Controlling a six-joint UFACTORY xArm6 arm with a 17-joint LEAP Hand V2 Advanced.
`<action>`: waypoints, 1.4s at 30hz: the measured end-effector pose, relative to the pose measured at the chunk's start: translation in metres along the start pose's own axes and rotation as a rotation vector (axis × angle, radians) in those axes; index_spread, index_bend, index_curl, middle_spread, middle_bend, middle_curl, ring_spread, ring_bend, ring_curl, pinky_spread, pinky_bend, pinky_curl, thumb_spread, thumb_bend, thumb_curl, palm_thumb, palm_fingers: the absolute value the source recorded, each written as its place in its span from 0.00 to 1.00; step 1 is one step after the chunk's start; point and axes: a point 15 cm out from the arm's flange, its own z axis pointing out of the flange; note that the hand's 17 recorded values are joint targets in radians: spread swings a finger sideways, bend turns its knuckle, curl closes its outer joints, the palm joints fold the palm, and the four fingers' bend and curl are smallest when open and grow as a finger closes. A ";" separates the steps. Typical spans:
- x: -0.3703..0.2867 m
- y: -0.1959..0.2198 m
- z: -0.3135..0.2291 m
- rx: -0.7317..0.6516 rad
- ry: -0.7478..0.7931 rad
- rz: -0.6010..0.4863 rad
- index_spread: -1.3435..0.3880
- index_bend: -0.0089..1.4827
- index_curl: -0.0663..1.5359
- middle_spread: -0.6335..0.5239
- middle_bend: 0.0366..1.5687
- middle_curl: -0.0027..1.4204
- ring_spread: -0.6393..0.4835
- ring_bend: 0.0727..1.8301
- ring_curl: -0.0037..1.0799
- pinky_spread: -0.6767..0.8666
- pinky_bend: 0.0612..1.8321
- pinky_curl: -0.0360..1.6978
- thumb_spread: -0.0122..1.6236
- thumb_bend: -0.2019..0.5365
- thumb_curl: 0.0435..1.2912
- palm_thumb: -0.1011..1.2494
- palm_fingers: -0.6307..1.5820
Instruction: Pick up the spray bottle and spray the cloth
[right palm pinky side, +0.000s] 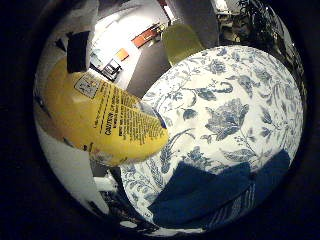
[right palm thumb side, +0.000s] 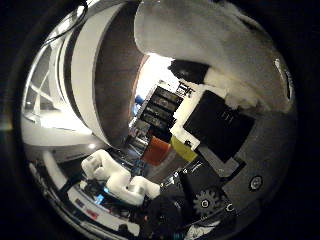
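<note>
Little-finger palm view: we're seeing the bottle (right palm pinky side: 107, 120), yellow w/ black print on its label, filling much of the view, so it's lying close against the palm. It's hanging above the table (right palm pinky side: 235, 100), which is wearing a white cover w/ a blue flower print. A dark blue cloth (right palm pinky side: 210, 192) is lying on that cover, well apart from the bottle. An olive chair (right palm pinky side: 181, 42) is standing beyond the table's far edge. Thumb-side view: the hand (right palm thumb side: 220, 125) is showing white and black parts curling in close, and a sliver of yellow is peeking between them; we're reading it as clenched round the bottle.
</note>
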 end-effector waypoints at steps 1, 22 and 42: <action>0.002 0.001 0.005 -0.001 -0.008 0.008 0.68 0.79 0.45 0.49 0.83 0.39 0.44 0.77 0.50 0.29 0.56 0.65 0.59 0.26 0.60 0.87 0.84; 0.025 0.023 0.048 -0.060 -0.049 0.072 0.68 0.78 0.45 0.49 0.83 0.39 0.44 0.77 0.50 0.29 0.55 0.63 0.59 0.25 0.60 0.84 0.85; 0.012 0.024 0.046 -0.082 -0.065 0.041 0.60 0.16 0.41 0.45 0.61 0.37 0.41 0.69 0.47 0.16 0.61 0.47 0.41 0.23 0.53 0.72 0.63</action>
